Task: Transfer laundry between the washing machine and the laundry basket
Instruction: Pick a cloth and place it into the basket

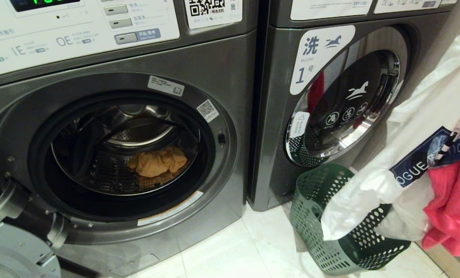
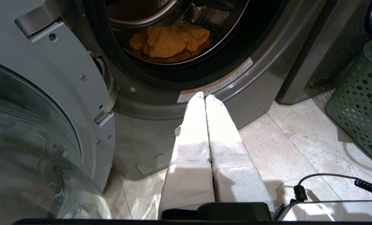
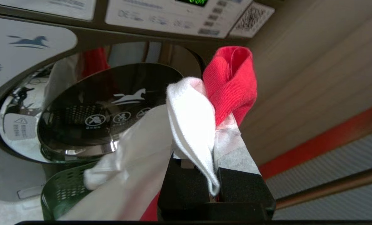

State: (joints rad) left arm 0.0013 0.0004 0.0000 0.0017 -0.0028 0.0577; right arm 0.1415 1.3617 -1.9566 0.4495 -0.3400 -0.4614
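Note:
The washing machine [image 1: 230, 127] stands at the left with its door [image 2: 26, 140] swung open. A mustard garment [image 1: 158, 162] lies in its drum, also seen in the left wrist view [image 2: 170, 40]. My right gripper [image 3: 212, 126] is shut on a white garment [image 3: 190, 125] and a red-pink garment [image 3: 232, 81] together. Both garments hang at the right, the white one [image 1: 419, 127] draped above the green laundry basket [image 1: 314, 216], the red-pink one [image 1: 454, 200] beside it. My left gripper [image 2: 204, 95] is shut and empty, well above the floor, pointing at the machine's front.
A like machine with a shut chrome-rimmed door [image 1: 345, 108], labelled 1, stands right of the open one. The basket sits on the pale tiled floor [image 1: 233, 251] in front of it. A wall with an orange-red strip [image 3: 323, 140] lies to the right. A black cable [image 2: 329, 178] runs near my left wrist.

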